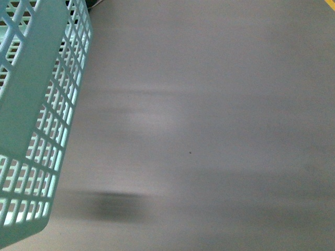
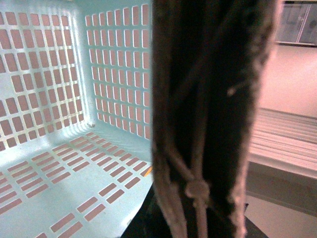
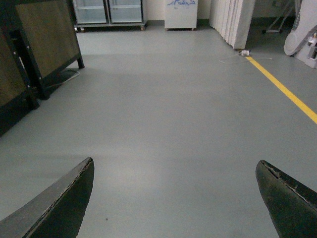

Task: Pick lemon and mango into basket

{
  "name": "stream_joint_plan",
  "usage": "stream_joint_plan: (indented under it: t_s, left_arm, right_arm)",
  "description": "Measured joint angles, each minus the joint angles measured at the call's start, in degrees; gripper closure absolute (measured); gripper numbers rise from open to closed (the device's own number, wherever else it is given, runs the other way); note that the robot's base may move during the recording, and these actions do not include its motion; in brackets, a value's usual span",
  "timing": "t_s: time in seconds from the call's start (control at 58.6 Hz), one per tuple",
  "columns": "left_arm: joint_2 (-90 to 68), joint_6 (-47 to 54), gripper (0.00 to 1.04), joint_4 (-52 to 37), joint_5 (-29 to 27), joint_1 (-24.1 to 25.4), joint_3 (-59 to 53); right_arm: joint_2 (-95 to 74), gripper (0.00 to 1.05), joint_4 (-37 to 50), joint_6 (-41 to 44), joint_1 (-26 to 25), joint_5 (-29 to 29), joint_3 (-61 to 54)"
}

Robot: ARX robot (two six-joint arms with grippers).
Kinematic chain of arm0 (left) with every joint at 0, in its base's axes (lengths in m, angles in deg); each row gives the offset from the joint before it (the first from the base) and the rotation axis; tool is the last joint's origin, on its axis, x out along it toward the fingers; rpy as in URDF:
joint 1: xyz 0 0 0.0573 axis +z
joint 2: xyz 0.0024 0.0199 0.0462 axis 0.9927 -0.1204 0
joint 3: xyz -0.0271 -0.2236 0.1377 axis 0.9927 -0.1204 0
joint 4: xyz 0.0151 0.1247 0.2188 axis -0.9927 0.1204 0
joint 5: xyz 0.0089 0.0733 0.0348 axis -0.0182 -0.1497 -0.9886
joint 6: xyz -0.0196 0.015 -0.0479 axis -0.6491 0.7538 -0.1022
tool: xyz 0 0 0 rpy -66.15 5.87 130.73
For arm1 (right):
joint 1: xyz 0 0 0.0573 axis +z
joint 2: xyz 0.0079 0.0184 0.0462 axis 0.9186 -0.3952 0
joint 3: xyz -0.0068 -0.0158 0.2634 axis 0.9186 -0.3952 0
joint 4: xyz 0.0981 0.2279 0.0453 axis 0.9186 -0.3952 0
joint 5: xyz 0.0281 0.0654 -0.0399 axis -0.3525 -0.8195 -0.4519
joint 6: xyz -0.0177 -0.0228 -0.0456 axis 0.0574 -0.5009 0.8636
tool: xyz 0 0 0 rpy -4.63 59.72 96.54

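Note:
The light teal basket [image 1: 31,104] fills the left edge of the front view, hanging tilted over the grey floor. In the left wrist view its slotted walls and base [image 2: 59,163] show from inside, with no fruit on the visible part. My left gripper [image 2: 198,218] is shut on the basket's brown handle [image 2: 203,99], which has a knotted tie on it. My right gripper [image 3: 176,198] is open, its two dark fingertips [image 3: 69,198] wide apart above bare floor. The lemon and the mango are out of view.
Grey floor [image 3: 163,114] stretches ahead in the right wrist view, with a yellow line [image 3: 282,89] at one side, dark wooden panels on stands [image 3: 39,44] at the other, and glass-door cabinets [image 3: 109,12] at the far wall.

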Motion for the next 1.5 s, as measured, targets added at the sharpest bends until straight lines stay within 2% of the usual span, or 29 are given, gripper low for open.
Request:
stream_joint_plan:
  t_s: [1.502]
  left_arm:
    - [0.0, 0.0, 1.0, 0.0, 0.0, 0.0, 0.0]
  right_arm:
    - [0.0, 0.09, 0.0, 0.0, 0.0, 0.0, 0.0]
